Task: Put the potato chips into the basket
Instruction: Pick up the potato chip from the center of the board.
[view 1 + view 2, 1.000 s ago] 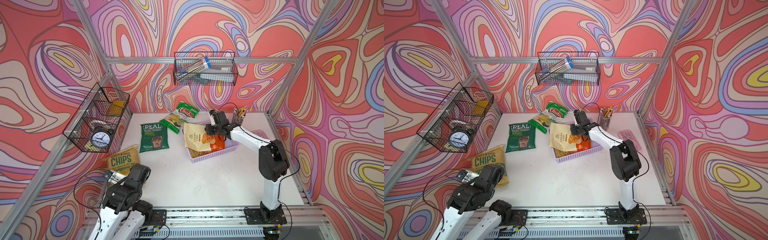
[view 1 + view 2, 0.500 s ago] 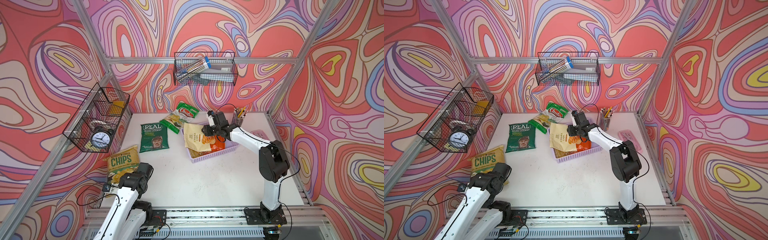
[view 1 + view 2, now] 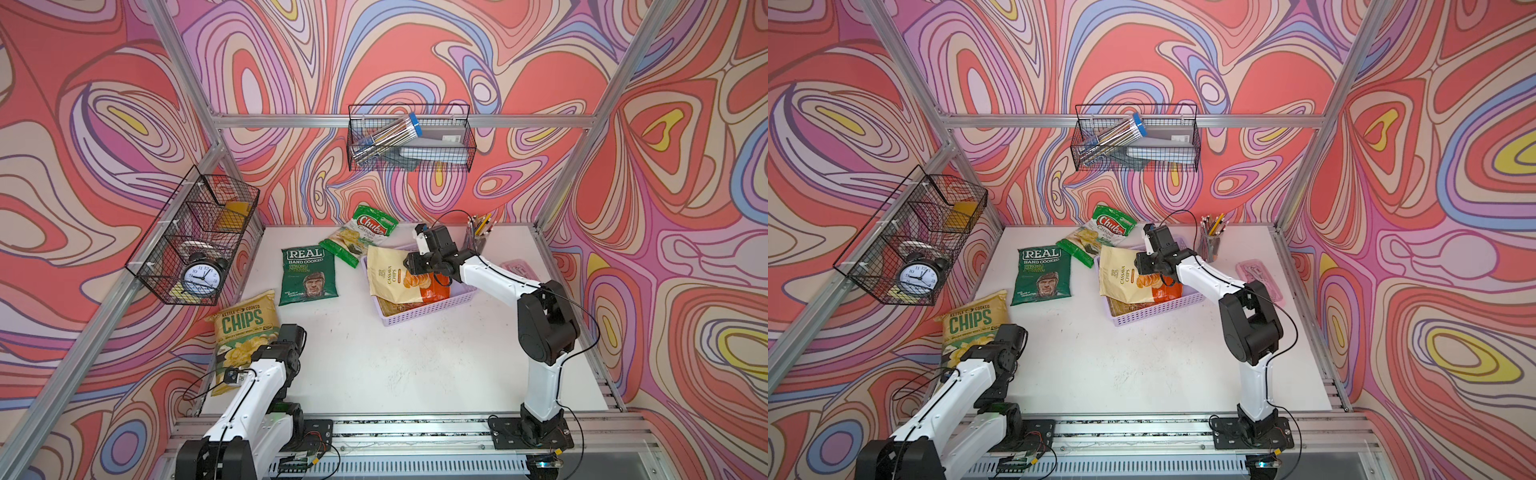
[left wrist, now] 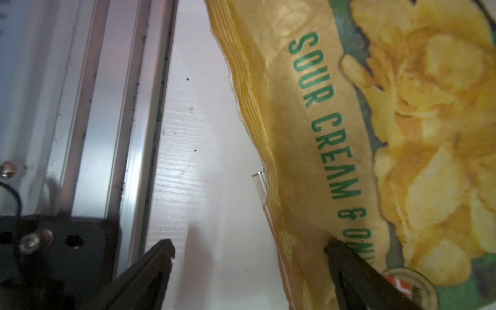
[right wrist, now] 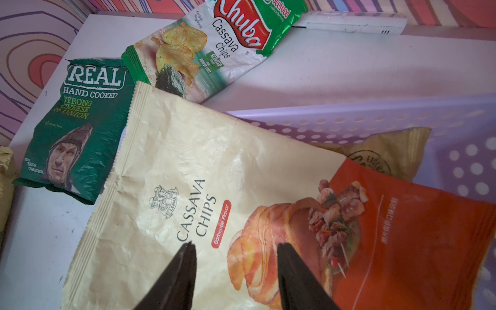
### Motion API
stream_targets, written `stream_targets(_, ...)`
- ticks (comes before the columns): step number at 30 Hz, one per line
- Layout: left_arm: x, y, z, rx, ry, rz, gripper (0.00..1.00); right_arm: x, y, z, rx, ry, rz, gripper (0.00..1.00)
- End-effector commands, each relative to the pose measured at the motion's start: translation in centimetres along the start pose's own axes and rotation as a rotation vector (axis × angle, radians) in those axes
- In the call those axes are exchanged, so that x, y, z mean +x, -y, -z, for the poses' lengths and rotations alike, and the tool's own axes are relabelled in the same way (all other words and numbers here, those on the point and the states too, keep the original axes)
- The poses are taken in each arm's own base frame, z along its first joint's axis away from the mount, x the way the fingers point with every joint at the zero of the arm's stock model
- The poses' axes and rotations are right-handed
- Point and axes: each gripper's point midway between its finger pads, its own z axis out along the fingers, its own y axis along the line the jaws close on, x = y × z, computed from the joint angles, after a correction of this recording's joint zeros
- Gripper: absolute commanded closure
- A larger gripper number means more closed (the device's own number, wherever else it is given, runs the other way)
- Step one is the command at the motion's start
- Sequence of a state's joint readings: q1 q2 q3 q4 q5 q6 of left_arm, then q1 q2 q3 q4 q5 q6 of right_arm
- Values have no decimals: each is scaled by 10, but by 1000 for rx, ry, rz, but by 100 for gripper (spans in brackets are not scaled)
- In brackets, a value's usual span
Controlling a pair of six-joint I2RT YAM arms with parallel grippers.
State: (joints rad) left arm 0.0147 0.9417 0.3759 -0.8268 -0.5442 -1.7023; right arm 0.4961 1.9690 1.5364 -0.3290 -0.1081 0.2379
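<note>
Step in hand: grasp the yellow-green CHIPS bag [image 3: 245, 322], which lies on the tabletop [image 3: 395, 365] well apart from the basket [image 3: 424, 316], nearer and to its left. The left end effector [image 4: 249, 245] stands wide open and empty, straddling the bag's crimped edge. Lower it, then close on the crimp, not the puffed body. The right end effector [image 5: 236, 245] hovers half open, holding nothing, above the Cassava Chips bag [image 3: 388, 272], which overhangs the basket's left rim. The REAL bag [image 3: 307, 274] and Chuba bag [image 3: 368, 230] lie left of the basket, farther back

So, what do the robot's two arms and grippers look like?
The left arm and right arm have white links, bulky black joints and thin black cables looping alongside. The left gripper and right gripper have slim, tapered black fingers.
</note>
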Motion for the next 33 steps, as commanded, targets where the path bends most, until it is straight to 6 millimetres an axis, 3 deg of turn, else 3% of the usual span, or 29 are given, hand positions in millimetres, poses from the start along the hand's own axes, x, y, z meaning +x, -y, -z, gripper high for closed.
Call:
stream_targets(1,13,25,-11,128,-36,-24,9,-4,-5,4,-28,7,-8,50)
stream_targets(3,16,43,-12,197,-45,-66,9,-1,-7,2,-35,-3,-9,50)
stream_targets(5,14,48,-10,209,-35,-90,7,0,-7,1,-35,-6,-8,50)
stream_targets(16,-6,60,13,393,31,-57,7,4,-17,-4,-54,-18,1,51)
stream_targets(22,-7,61,4,419,71,-26,7,7,-23,-7,-69,-32,10,51)
stream_targets(27,-6,59,-5,326,79,-17,6,6,-22,-5,-66,-30,13,51)
stream_targets(33,-1,84,-12,361,67,17,12,8,-22,-4,-63,-36,19,52)
